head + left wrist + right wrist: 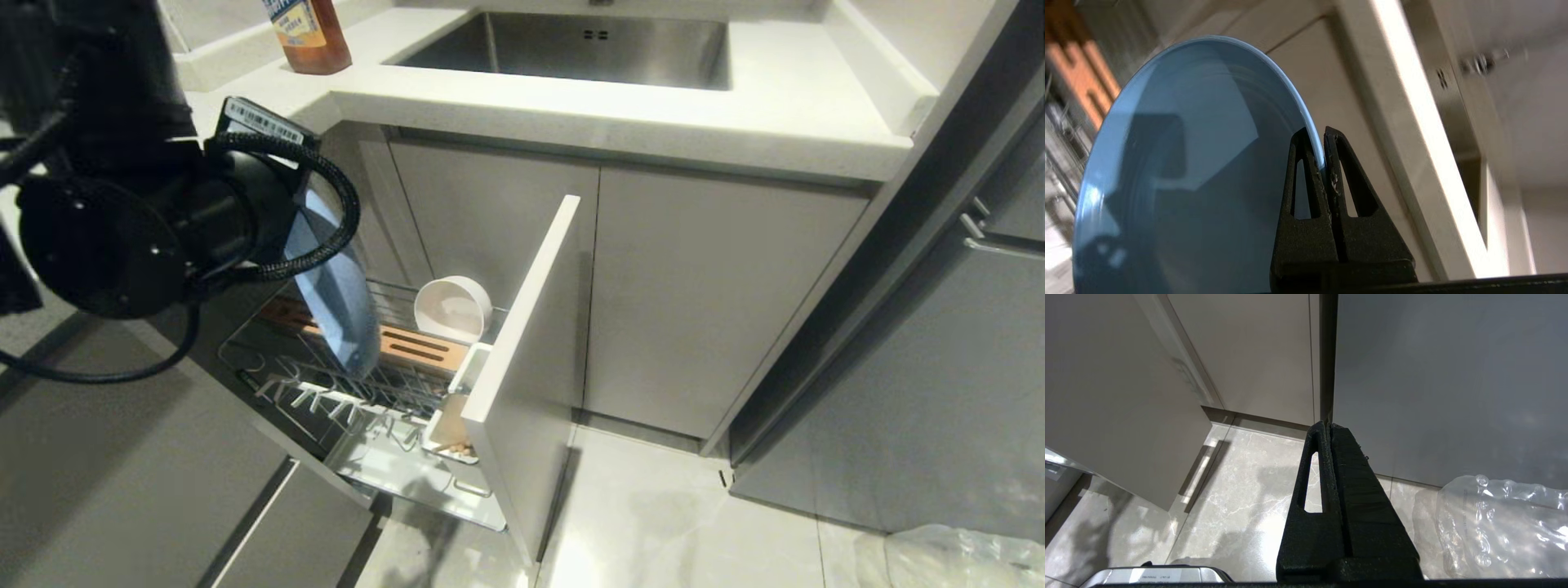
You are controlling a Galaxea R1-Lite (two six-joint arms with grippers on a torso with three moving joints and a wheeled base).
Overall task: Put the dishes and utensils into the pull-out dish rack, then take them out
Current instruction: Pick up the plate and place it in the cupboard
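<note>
My left gripper (1318, 134) is shut on the rim of the light-blue plate (1188, 171). In the head view the plate (331, 286) stands on edge, tilted, over the pull-out dish rack (310, 396). Its lower rim is by the orange-brown wooden strip (420, 347); whether it touches I cannot tell. My left arm hides the gripper there. The cream-white bowl (451, 309) leans on its side at the rack's back. Light-wood chopstick ends (457, 448) show in the white utensil cup (451, 425). My right gripper (1327, 425) is shut and empty above the floor.
The pale grey drawer front (531, 367) stands out into the aisle. Above are the white countertop (653, 122), a steel sink (571, 49) and an amber bottle (310, 33). A clear plastic bag (955, 555) lies on the tiled floor at the right.
</note>
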